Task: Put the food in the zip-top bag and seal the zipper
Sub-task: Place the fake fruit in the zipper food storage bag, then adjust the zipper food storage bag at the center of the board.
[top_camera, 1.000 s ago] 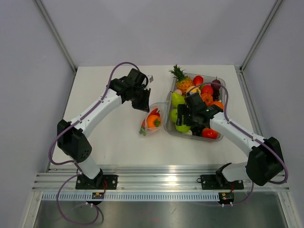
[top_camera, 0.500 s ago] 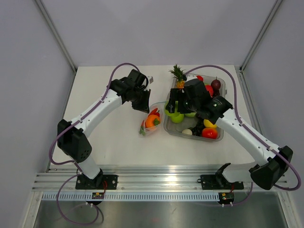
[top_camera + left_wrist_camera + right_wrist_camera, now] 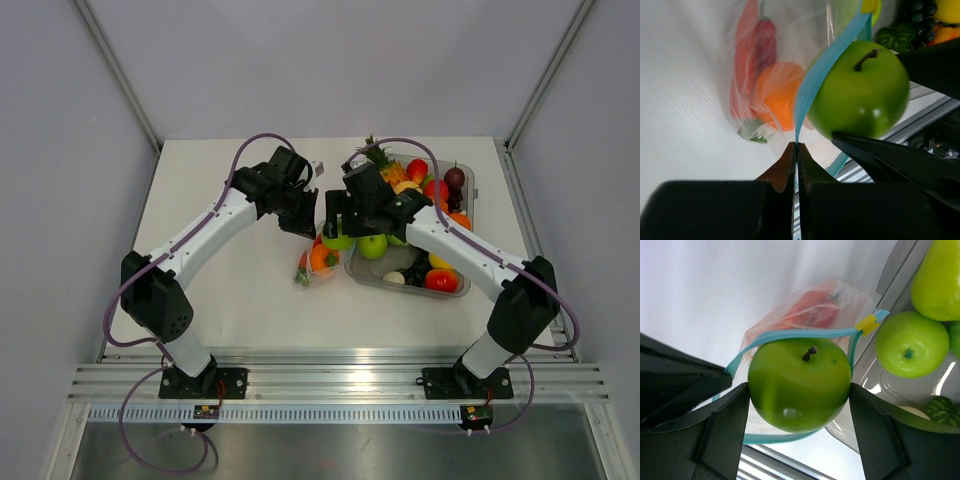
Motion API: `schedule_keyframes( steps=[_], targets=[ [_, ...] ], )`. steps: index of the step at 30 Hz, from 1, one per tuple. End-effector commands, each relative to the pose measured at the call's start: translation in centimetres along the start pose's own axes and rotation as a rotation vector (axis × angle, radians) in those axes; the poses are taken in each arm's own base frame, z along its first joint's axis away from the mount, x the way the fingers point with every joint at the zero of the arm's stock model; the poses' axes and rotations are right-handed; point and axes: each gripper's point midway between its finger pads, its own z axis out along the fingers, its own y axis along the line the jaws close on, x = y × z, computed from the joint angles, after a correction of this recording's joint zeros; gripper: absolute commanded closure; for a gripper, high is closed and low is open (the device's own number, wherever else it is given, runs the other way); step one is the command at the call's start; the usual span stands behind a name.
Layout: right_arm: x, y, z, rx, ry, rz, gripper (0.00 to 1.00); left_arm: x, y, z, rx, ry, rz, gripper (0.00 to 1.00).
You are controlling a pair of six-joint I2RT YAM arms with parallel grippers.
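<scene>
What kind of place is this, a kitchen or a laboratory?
Probably a robot test cell in a laboratory, not a kitchen: a white table enclosed by plain grey panels, two arms bolted to an aluminium rail, and toy fruit in a clear tray.

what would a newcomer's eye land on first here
The bright green apple, clamped in the right gripper at the open mouth of the zip-top bag, beside the fruit tray. Next, the left gripper pinching the light-blue zipper, with a red chili and orange piece already inside.
</scene>
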Motion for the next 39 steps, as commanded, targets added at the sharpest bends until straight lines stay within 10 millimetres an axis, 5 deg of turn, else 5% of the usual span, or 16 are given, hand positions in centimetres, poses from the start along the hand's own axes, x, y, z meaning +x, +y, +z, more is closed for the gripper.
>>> schedule_keyframes(
  steps=[1, 3, 12, 21, 27, 33, 37, 39],
  targets=[
    [-2.4, 2.3, 0.1, -0.058, -0.050, 0.000, 0.29, -1.3, -2.0, -1.7, 0.088, -0.063, 0.011, 1.00],
    [-2.5, 2.1, 0.1, -0.044, -0.053, 0.004, 0.13, -1.5, -2.2, -1.9, 0.096, -0.065, 0.012, 1.00],
    [-2.6, -0.5, -2.2, 0.048, -0.131, 0.018, 0.11, -1.5, -2.2, -1.9, 0.105, -0.064, 0.006, 1.00],
    [1.1, -3.8, 0.2, 0.151, -0.051, 0.050, 0.40, -1.6, -1.8, -1.9, 0.102, -0.064, 0.005, 1.00],
    [1.7, -4.6, 2.6, 0.172, -0.028, 0.073, 0.60, -1.5, -1.8, -2.0, 0.107, -0.061, 0.010, 1.00],
    [1.4, -3.5, 5.0, 0.100, -0.022, 0.077, 0.63, -1.3, -1.8, -2.0, 0.111, -0.062, 0.011, 1.00],
    [1.2, -3.6, 4.9, 0.104, -0.046, 0.103, 1.00, -1.2, -1.6, -2.1, 0.107, -0.062, 0.011, 1.00],
    [0.8, -3.8, 4.1, 0.113, -0.066, 0.113, 1.00, -1.3, -1.5, -2.3, 0.103, -0.068, 0.011, 1.00]
  ],
)
